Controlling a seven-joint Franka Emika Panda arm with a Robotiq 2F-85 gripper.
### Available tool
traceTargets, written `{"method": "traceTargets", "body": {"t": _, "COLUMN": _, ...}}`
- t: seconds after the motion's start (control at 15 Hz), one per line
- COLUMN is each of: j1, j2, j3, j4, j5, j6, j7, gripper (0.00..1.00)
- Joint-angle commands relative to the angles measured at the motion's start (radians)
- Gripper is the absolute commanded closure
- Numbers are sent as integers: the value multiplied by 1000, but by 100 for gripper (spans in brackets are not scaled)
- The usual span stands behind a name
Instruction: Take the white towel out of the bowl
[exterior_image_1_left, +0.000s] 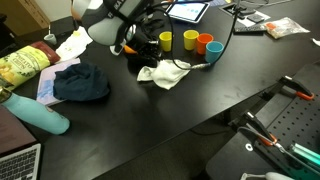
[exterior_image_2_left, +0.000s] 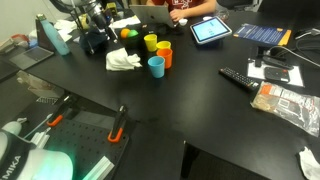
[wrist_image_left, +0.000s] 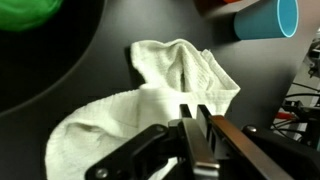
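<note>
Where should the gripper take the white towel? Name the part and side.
Pinch the raised crease across the middle of the white towel, coming straight down from above. It lies crumpled flat on the table, so its edges hug the surface; only the folds stand up.

The towel (exterior_image_1_left: 163, 72) lies on the desk (exterior_image_1_left: 180, 110), outside the bowl (wrist_image_left: 60, 60) and just beside it; cups (exterior_image_1_left: 204, 43) stand close behind the towel.
</note>
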Motion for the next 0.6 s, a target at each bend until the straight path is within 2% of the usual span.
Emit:
{"method": "traceTargets", "body": {"t": 0.0, "j1": -68, "j2": -123, "j3": 10, "j4": -118, "j5": 69, "j6": -30, "j7": 33, "gripper": 87}}
{"method": "traceTargets", "body": {"t": 0.2, "j1": -124, "j2": -171, "j3": 7, "j4": -176, "j5": 121, "j6": -29, "j7": 48, "gripper": 86}}
{"method": "traceTargets", "body": {"t": 0.33, "j1": -152, "j2": -172, "j3": 20, "j4": -193, "j5": 142, "j6": 20, "j7": 25, "gripper": 85}}
{"method": "traceTargets", "body": {"t": 0.53, "j1": -144, "j2": -146, "j3": 21, "j4": -191, "j5": 135, "j6": 92, "j7": 36, "gripper": 88}}
